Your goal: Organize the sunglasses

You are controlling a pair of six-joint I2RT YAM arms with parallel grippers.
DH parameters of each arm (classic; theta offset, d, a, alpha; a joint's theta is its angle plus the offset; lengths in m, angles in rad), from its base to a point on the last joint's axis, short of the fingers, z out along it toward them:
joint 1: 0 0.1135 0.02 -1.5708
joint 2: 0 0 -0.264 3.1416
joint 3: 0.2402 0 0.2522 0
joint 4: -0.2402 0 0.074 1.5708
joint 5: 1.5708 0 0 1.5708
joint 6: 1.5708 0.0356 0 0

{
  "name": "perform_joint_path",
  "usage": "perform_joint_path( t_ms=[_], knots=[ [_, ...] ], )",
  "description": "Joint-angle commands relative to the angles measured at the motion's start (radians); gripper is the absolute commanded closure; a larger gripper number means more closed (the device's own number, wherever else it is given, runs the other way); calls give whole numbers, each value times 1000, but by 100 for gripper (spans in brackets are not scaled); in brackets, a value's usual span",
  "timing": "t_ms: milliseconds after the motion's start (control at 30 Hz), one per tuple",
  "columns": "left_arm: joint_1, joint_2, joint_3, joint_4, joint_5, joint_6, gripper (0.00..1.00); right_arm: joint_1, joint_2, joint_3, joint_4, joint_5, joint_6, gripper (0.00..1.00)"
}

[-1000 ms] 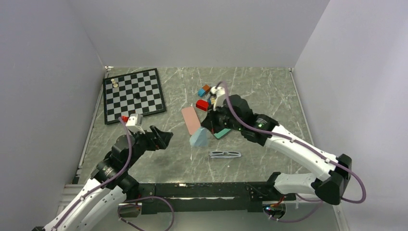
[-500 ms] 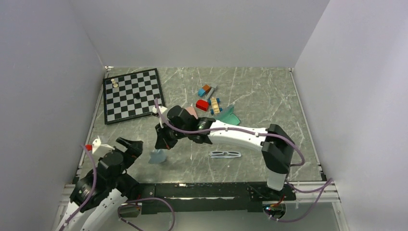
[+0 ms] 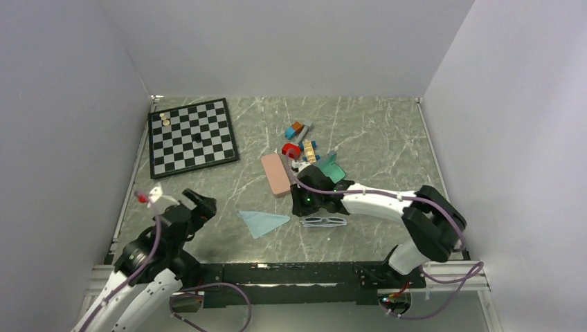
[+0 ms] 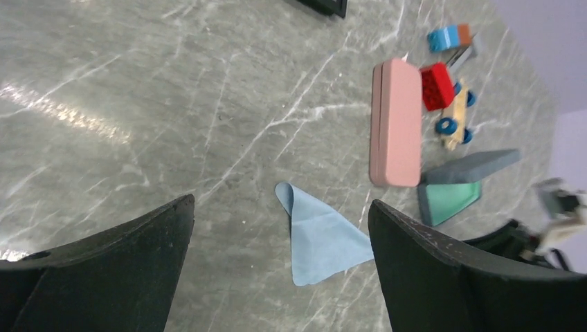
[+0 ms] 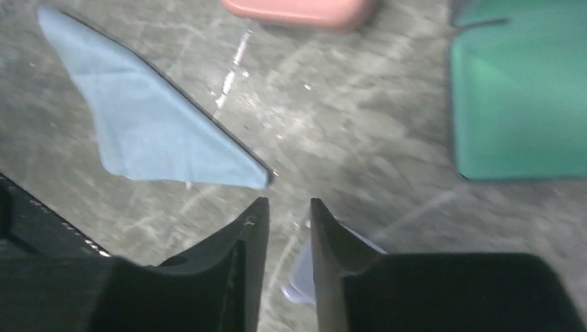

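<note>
- Table [image 3: 387, 138]: you're working the near-centre patch. The chessboard [image 3: 192, 136] and toy blocks [image 3: 299, 138] are sitting at 10 and 12 o'clock of it, out of play, so you should be planning a short sweep.
- Right arm [image 3: 377, 197]: it's reaching in from 3 o'clock, low over the marble. I'm reading this as the line-up for a pick on the blue cloth's right corner.
- Left gripper [image 3: 199, 205]: its jaws are standing wide apart, holding nothing, at 9 o'clock and well apart from the action. You're bringing it in to the cloth's left side next.
- Open case [image 3: 327, 169] with teal lining showing, and closed pink case [image 3: 275, 173]: they're lying at 12 and 11 o'clock of the glasses. The open one is the likely drop target, so be watching its lid on the carry.
- Blue cloth [image 3: 263, 222]: it's lying flat at 9 o'clock of the glasses, near but not touching.
- Sunglasses [image 3: 324, 221]: pale frame, dark lenses, lying on the table just at 5 o'clock of the right gripper [image 5: 285, 207]. The wrist view is catching only a pale sliver under the fingers [image 5: 244, 242]. I'm not seeing the reddish-brown pair anywhere.
- Right jaws: they're standing a narrow gap apart, bare table between them, gripping nothing. You're needing more opening before descending. Be aiming for the cloth's right corner, not the glasses, and be coming down slow, since a thin frame is likely skidding on polished stone.
</note>
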Motion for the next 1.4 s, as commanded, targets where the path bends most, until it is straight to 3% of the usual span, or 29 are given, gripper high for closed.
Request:
perform_joint_path(
  t_ms=[0,133,333,567,733,900,1033,1133,1367],
  knots=[
    [3,203,9,226,160,166,1,16,-155,-4,-46,161,-46,59],
    [4,375,36,325,363,302,1,18,-207,-7,-25,145,-71,48],
    [5,548,-10,423,708,400,3,18,-208,-1,-20,169,-57,43],
    [2,668,-95,540,790,325,23,33,-148,6,8,206,90,42],
    [-32,713,-143,540,730,210,41,109,-31,69,-56,308,191,45],
    [-137,738,-138,543,615,100,46,141,17,66,-49,349,272,49],
    [-176,777,-111,483,530,18,57,143,21,47,-24,336,306,51],
    [-191,808,-96,444,497,-26,58,142,28,34,-10,330,318,52],
    [-199,902,-78,535,508,-38,62,142,28,20,-4,331,335,53]
  ],
)
